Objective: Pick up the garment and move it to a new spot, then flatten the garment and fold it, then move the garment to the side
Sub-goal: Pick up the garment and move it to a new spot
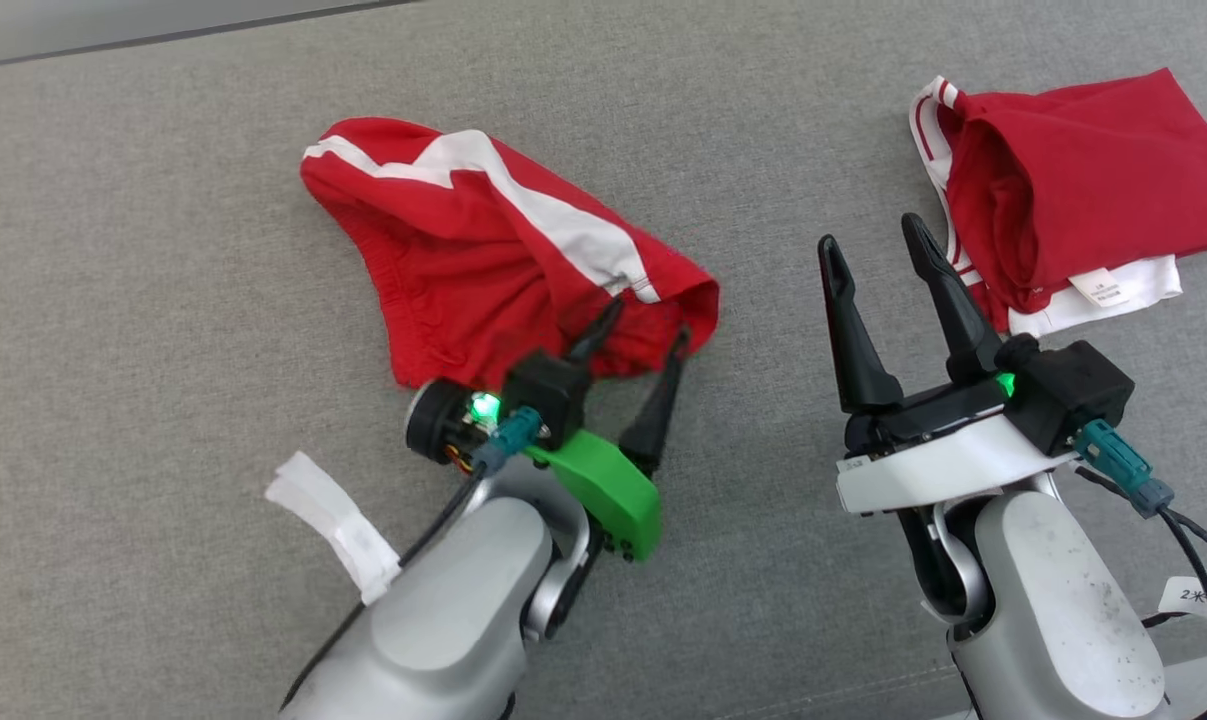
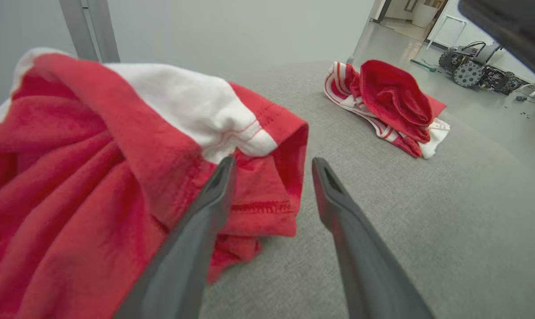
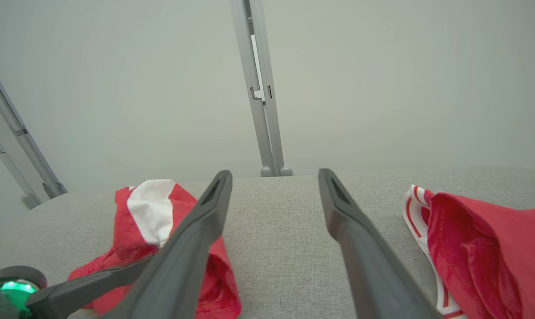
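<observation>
The garment, red shorts with a white stripe, lies crumpled on the grey padded surface left of centre. My left gripper is open at its near right hem. In the left wrist view the gripper has one finger over the red cloth and the other over bare grey fabric, with the hem corner between them and nothing clamped. My right gripper is open and holds nothing, over the surface to the right of the garment. The right wrist view has its fingers apart, with the garment at lower left.
A second red and white garment lies folded at the far right, also seen as the garment and the garment in the wrist views. Bare grey surface lies between the two garments. A white tag hangs from my left arm's cable.
</observation>
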